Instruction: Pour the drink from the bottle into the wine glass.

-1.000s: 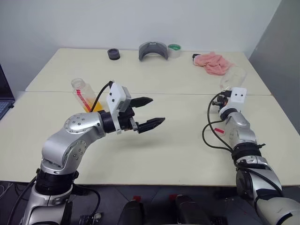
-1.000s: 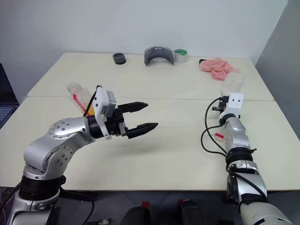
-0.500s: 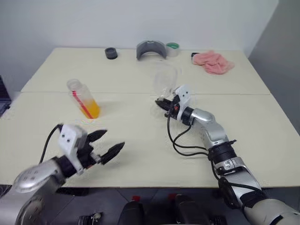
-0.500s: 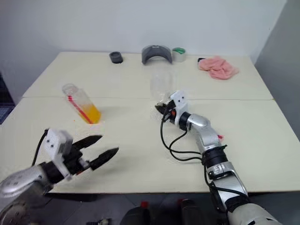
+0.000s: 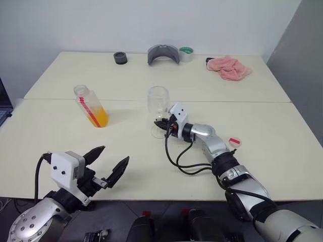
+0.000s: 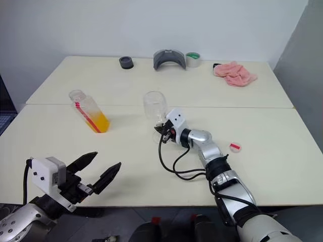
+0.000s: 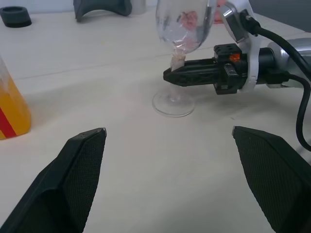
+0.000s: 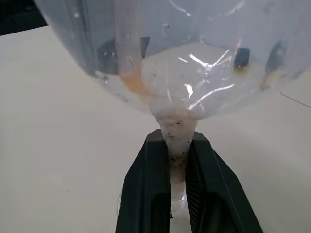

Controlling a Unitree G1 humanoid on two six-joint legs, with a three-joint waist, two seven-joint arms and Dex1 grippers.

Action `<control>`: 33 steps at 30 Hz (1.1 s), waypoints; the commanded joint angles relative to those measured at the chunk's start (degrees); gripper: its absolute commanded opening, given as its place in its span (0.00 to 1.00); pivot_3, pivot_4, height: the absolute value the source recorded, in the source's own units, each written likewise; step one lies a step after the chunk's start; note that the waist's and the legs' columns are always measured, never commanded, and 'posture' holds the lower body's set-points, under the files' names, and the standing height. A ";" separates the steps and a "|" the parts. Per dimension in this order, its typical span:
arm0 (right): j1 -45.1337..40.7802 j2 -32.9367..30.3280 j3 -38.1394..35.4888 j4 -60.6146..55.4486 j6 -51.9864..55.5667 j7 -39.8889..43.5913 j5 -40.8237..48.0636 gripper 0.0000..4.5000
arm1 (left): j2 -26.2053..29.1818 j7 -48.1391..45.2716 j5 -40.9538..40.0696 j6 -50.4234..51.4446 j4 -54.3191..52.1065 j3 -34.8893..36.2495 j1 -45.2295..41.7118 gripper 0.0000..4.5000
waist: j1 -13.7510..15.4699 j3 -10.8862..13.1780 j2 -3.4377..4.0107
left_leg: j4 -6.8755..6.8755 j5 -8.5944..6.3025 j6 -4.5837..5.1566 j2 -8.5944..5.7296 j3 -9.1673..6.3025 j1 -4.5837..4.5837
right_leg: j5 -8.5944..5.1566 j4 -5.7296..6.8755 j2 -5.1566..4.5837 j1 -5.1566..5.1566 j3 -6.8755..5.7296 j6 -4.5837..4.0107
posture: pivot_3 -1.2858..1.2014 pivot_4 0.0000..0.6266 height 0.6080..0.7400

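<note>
a cream table [image 5: 262, 151]. the right gripper [image 5: 160, 124] is clamped on the stem of the wine glass [image 5: 158, 101], which stands upright near the table's middle, its foot on the surface. the left gripper [image 5: 110, 164] hovers at the near edge, fingers spread wide and holding nothing. the bottle [image 5: 92, 106], uncapped and upright, stands well to the glass's left, with orange drink [image 5: 99, 119] in its lower part. a small red-striped cap [image 5: 234, 142] lies to the right of the right arm.
</note>
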 commanded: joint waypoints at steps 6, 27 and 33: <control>-0.39 0.58 -1.85 2.00 -1.12 -0.45 -0.03 0.46 | 0.60 -2.30 1.50 -4.85 2.78 -1.69 0.07 1.00 | -0.11 0.01 0.00 | 0.01 0.00 0.00 -0.01 -0.01 -0.01 | 0.00 0.02 0.00 0.00 0.00 0.01 | 0.52 0.24 1.00; 25.18 -27.73 -12.67 -70.04 44.26 7.94 25.34 0.99 | 1.90 4.38 9.16 -9.25 22.71 0.08 -17.01 1.00 | 0.42 0.06 -0.07 | -0.02 -0.01 0.01 -0.08 -0.13 -0.12 | -0.10 -0.06 0.01 0.01 -0.11 0.15 | 0.52 0.24 1.00; 25.11 -30.88 -17.25 -76.04 49.89 9.16 38.35 0.99 | -0.03 8.43 11.66 -9.20 25.85 -2.02 -23.19 1.00 | 0.57 0.14 -0.29 | -0.02 -0.01 0.02 -0.04 -0.21 -0.12 | -0.09 -0.13 0.04 0.05 -0.16 0.16 | 0.52 0.24 1.00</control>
